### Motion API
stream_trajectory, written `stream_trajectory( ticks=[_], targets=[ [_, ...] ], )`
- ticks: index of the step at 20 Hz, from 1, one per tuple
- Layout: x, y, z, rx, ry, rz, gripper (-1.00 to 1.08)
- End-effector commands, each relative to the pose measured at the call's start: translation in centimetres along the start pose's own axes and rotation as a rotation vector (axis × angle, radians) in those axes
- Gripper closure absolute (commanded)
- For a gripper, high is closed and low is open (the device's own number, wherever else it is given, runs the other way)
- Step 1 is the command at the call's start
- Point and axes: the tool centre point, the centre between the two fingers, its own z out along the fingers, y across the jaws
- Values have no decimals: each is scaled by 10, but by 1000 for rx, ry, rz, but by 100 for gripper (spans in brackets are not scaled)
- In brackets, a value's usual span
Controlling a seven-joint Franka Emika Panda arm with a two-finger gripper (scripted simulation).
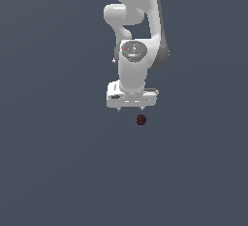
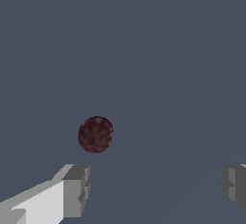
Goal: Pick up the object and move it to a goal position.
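Pincer [image 1: 131,108] hangs open, fingers [image 2: 74,192] spread wide and holding nothing. Maroon ball [image 1: 141,120] (mottled, very small) lies on the grey table [image 1: 58,171] just below the fingertips, untouched, well away from any table edge.

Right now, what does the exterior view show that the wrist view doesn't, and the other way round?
Only the exterior view shows the white arm and the whole tool, with the maroon ball just below it, toward the exterior view's right fingertip. Only the wrist view shows the ball's mottled surface up close and the grey finger pads, spread wide, with nothing between them. Both show the ball, free of the open tool, on a plain grey-blue ground.
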Motion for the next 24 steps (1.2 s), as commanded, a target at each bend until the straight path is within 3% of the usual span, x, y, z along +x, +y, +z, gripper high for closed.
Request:
stream_trajectory(
  ticks=[1,13,24],
  targets=[
    [0,-9,10,-2,7,18,-92],
    [-7,-56,63,-8,52,123,-92],
    [-9,-64,75,-8,58,137,-92]
  ],
)
